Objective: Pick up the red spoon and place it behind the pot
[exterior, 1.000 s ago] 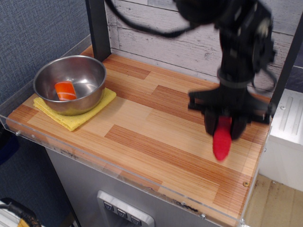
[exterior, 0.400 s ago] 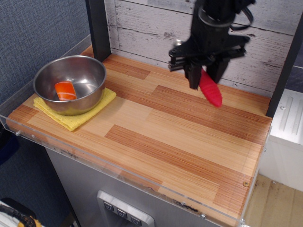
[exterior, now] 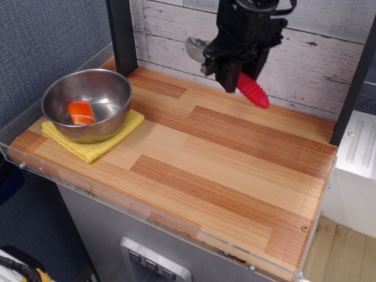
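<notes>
My gripper (exterior: 233,79) is shut on the red spoon (exterior: 252,91) and holds it in the air above the back of the table, near the plank wall. The ribbed red handle sticks out down and to the right of the fingers; the shiny silver bowl (exterior: 195,48) sticks out up and to the left. The pot (exterior: 87,103), a round steel bowl, stands at the far left on a yellow cloth (exterior: 94,144). A small orange-red block (exterior: 81,113) lies inside it. The spoon is well to the right of the pot.
A dark post (exterior: 121,35) stands just behind the pot at the back left corner. A clear plastic rim (exterior: 147,211) runs along the table's front edge. A white unit (exterior: 356,170) stands to the right of the table.
My gripper has carried the spoon from the front right of the table up and back to the left, toward the rear wall. The spoon has tilted, and its silver bowl now shows.
</notes>
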Controlling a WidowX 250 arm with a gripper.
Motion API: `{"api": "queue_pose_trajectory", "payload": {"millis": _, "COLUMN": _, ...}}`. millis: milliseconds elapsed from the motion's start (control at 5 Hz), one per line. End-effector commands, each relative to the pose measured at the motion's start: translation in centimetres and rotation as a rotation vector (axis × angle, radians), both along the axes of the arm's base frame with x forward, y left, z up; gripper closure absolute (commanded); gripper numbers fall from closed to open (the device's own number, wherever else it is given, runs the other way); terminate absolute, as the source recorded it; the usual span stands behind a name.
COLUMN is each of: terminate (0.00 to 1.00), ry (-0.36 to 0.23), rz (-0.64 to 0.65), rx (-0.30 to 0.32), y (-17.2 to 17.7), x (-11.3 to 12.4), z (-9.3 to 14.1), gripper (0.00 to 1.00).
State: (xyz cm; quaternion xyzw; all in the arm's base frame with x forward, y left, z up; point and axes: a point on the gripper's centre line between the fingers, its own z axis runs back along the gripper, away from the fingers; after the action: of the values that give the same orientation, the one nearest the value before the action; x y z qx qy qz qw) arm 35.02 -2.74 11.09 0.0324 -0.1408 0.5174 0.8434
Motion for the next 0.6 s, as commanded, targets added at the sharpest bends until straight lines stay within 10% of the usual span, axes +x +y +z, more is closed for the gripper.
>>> {"api": "queue_pose_trajectory", "payload": {"millis": 0, "terminate": 0.0, "ry": -0.127, "rz": 0.191, "rx": -0.071, "y": 4.8, "x": -0.1, "z": -0.2, "gripper": 1.0}}
{"api": "queue_pose_trajectory", "payload": {"millis": 400, "terminate": 0.0, "ry": -0.165, "rz": 0.23, "rx": -0.092, "y": 7.7, "x": -0.4, "z": -2.6, "gripper": 1.0}}
